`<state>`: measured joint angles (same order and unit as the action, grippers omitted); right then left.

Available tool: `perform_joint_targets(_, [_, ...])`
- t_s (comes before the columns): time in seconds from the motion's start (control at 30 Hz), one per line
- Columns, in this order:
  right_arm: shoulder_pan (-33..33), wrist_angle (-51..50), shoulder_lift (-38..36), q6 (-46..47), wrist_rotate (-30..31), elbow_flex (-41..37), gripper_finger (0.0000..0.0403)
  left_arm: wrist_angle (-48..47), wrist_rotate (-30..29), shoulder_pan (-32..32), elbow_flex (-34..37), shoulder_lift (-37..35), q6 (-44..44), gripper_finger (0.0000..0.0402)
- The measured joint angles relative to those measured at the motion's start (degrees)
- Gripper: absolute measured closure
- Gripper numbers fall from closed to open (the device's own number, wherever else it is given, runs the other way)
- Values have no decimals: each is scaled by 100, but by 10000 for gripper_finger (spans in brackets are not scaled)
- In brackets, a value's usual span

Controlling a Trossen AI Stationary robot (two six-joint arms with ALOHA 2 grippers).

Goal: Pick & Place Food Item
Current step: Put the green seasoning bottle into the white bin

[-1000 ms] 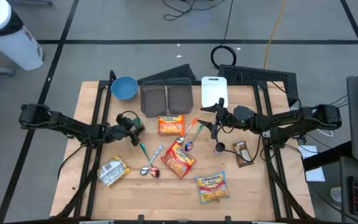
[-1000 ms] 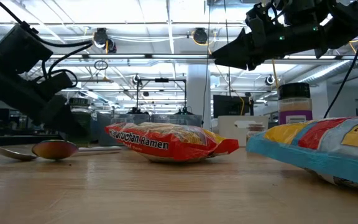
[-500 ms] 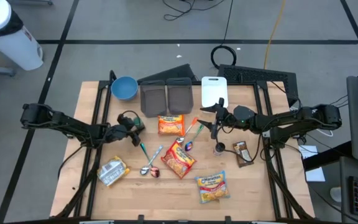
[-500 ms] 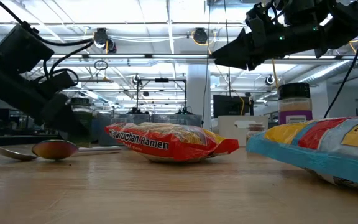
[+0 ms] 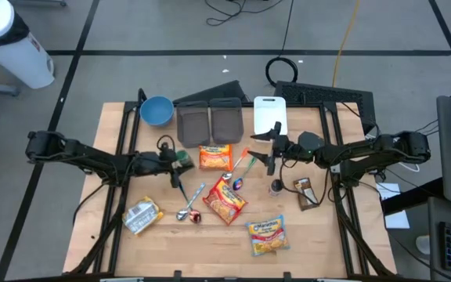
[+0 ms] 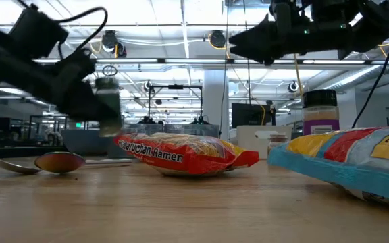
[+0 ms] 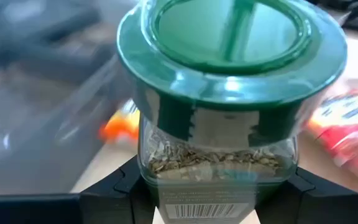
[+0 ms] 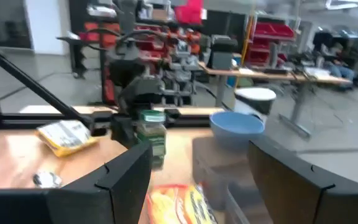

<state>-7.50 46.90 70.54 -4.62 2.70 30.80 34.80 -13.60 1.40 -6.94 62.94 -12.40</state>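
Spice jar point(image 7: 229, 106), green lid, clear body with dried flakes inside, sits clamped between the two dark fingers of the left claw point(image 5: 177, 159); the jaws are about half closed, pressing on the jar's sides just below the lid. The jar is carried above the table point(image 5: 319, 235), not resting on it, and looks slightly tilted in the low view point(image 6: 107, 101). Nearest past the claw lies an orange noodle packet point(image 5: 214, 157), soft crinkly plastic, flat and pillow-shaped. Just beyond the claw stand two dark grey trays point(image 5: 210, 124), rigid, rounded rectangles with shallow walls, and to their side a blue bowl point(image 5: 156, 110), smooth and round. Below the claw lie metal spoons point(image 5: 190, 205), thin and glossy. Judgement: the step in hand is the carry toward a drop spot, probably a tray, though the task does not name one. To do it well, keep the jar upright, since the glass or hard plastic is slick and the grip is on a curved wall; move level, clear the noodle packet, and lower until the base touches before letting go. Farthest off, the right claw point(image 5: 274, 149) hovers with its jaws wide apart, holding nothing, behind and to the left of a second jar point(image 5: 276, 186).
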Motion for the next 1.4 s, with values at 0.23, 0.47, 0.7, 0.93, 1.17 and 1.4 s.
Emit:
perform_joint_targets(0.23, [-2, -1121, 0, -278, -111, 706, 147, -1038, 1317, 516, -1138, 2, 619, 195])
perform_joint_targets(0.47, [-45, -1634, 301, -181, -1065, 1378, 147, -2307, 1682, 877, -2124, 52, 1424, 195])
perform_joint_targets(0.7, [-266, -1647, 1082, 383, -1661, 1863, 147, -2942, 2099, 1126, -2680, 57, 1703, 195])
perform_joint_targets(0.93, [-254, -1296, 1962, 243, -1815, 2560, 147, -3105, 2118, 1142, -3057, 382, 1867, 195])
perform_joint_targets(1.17, [-254, -1098, 2532, 190, -1941, 3081, 147, -3131, 2119, 1081, -3293, 932, 1939, 195])
perform_joint_targets(1.4, [-285, -1075, 2682, 91, -1912, 3175, 147, -3161, 2127, 1009, -3617, 1274, 2110, 195])
